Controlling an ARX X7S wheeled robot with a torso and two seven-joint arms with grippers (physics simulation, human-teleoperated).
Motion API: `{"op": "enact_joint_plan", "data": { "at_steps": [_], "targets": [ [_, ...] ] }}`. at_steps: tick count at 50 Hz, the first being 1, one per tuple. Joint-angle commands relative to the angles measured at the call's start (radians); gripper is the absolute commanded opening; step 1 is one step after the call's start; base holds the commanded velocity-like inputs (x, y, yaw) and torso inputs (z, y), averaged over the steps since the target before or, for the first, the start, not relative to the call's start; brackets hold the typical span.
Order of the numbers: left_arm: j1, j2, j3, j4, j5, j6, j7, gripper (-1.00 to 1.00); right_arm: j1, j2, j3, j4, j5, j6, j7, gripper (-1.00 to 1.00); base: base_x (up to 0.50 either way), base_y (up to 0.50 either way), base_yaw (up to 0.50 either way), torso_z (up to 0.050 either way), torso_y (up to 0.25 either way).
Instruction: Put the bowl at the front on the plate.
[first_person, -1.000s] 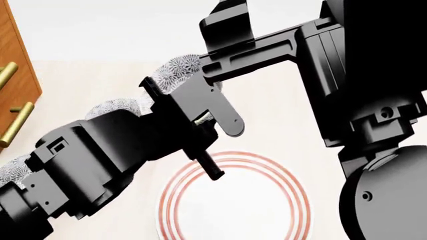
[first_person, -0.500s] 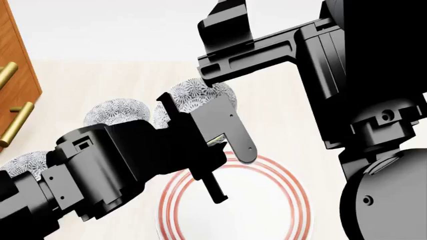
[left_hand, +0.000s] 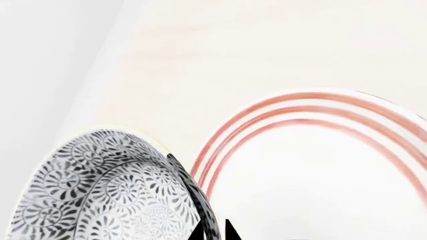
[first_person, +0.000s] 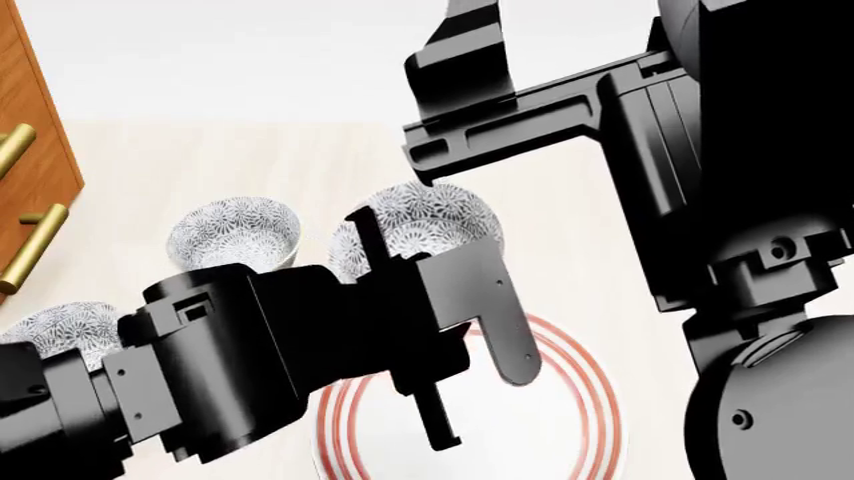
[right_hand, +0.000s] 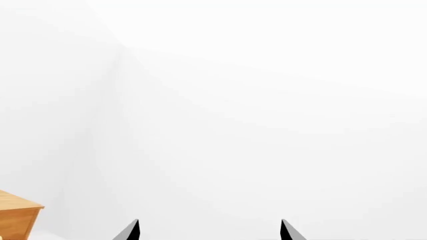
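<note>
The patterned bowl (first_person: 424, 228) hung in the left claw (first_person: 447, 330), whose jaws were clamped on its rim, just beyond the far-left edge of the red-ringed plate (first_person: 587, 400) and not yet over the plate's centre. From the bowl, the plate's open white middle lay nearer the robot and a little to its right, so that was likely the way to carry it. The right claw (right_hand: 209, 231), jaws apart and empty, was held well above the plate. Two matching bowls (first_person: 234, 232) sat on the worktop (first_person: 561, 215) left of the plate.
</note>
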Motion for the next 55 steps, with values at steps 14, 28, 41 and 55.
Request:
{"op": "enact_joint_plan", "data": {
  "at_steps": [14, 28, 41, 55],
  "targets": [
    [0.009, 0.001, -0.001, 0.083, -0.006, -0.039, 0.010, -1.00, -0.017, 0.011, 0.012, -0.010, 0.013, -0.006, 0.014, 1.00, 0.00, 0.00, 0.00, 0.000, 0.001],
    [0.058, 0.001, 0.000, 0.054, 0.011, -0.019, 0.013, -1.00, -0.032, 0.016, 0.017, -0.016, 0.015, -0.018, 0.020, 1.00, 0.00, 0.00, 0.00, 0.000, 0.000],
    [0.096, 0.001, -0.001, 0.049, 0.028, -0.005, 0.010, -1.00, -0.037, 0.019, 0.007, -0.011, 0.010, -0.026, 0.022, 1.00, 0.00, 0.00, 0.00, 0.000, 0.001],
    [0.117, 0.001, 0.001, 0.070, 0.046, -0.004, -0.004, -1.00, -0.051, 0.023, 0.014, -0.017, 0.014, -0.035, 0.028, 1.00, 0.00, 0.00, 0.00, 0.000, 0.000]
  ]
}}
